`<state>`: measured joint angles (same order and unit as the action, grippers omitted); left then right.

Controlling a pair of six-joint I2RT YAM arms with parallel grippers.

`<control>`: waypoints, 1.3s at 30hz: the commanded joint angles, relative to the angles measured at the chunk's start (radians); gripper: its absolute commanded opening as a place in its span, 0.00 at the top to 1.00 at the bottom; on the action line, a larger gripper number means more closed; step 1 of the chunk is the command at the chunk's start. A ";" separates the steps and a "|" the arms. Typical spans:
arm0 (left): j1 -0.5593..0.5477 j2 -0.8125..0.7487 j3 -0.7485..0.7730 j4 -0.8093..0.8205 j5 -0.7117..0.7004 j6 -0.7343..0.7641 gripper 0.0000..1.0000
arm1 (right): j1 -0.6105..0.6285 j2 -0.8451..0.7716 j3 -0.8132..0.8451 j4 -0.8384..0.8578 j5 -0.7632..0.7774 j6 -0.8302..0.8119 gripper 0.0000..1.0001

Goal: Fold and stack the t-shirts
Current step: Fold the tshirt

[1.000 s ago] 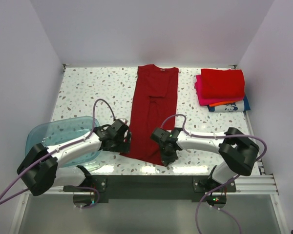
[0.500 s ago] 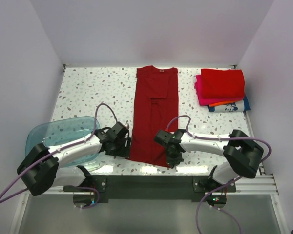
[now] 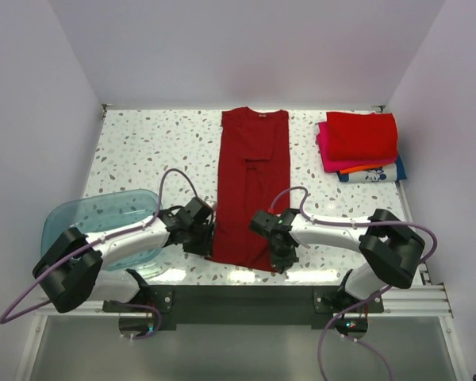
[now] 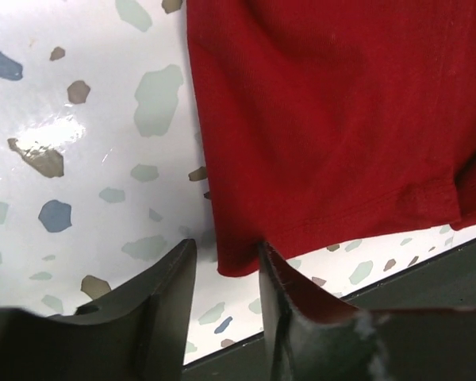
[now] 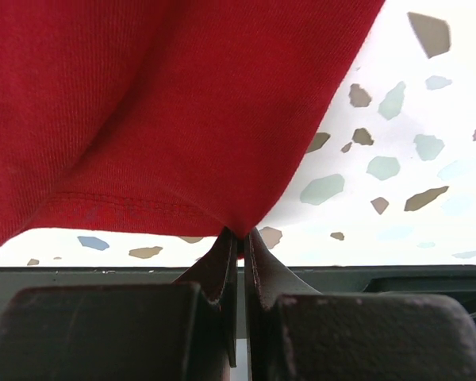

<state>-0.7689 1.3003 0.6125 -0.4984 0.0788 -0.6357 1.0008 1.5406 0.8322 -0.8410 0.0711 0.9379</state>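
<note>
Change: hem end of the dark red shirt (image 3: 250, 182) lay closer to the near edge of the counter (image 3: 143, 151) than it had a second earlier; both pincers had shifted to the right along with it, and the long strip of cloth looked straighter, its near hem squarer to the edge
Meaning: this read as a pull to draw the strip taut and flat, probably in readiness for the crosswise fold; the shirt was not yet folded short, and it had not joined the pile
Left pincer (image 4: 224, 248): jaws stood apart, one either side of the near-left hem corner; the cloth lay flat on the counter between them and did not look pinched
Right pincer (image 5: 239, 234): clamped tight on the near-right hem corner, the cloth drawn up into a small tent where the fingers met
Shirt position: lengthwise down the middle of the counter, collar at the far edge, hem at the near edge, sides already turned in to make a narrow band
Folded stack (image 3: 361, 147): far right corner, well apart from both pincers, bright red on top, with magenta, orange and white-and-blue edges showing beneath
Blue tub (image 3: 87, 218): near left, beside the left arm, clear of the shirt
</note>
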 commanded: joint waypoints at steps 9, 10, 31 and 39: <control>-0.018 0.085 0.053 0.008 0.119 0.067 1.00 | -0.028 0.061 0.111 -0.081 0.061 -0.076 1.00; -0.017 0.085 0.058 -0.005 0.125 0.068 1.00 | -0.030 0.061 0.126 -0.086 0.059 -0.080 1.00; 0.006 0.114 0.315 -0.194 0.111 0.018 1.00 | -0.125 -0.016 0.226 -0.156 0.012 -0.142 1.00; 0.069 0.206 0.427 -0.134 0.092 0.027 1.00 | -0.290 0.036 0.297 -0.072 -0.025 -0.273 1.00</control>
<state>-0.7250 1.4803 0.9718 -0.6701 0.1871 -0.6174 0.7521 1.5604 1.0531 -0.9558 0.0586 0.7460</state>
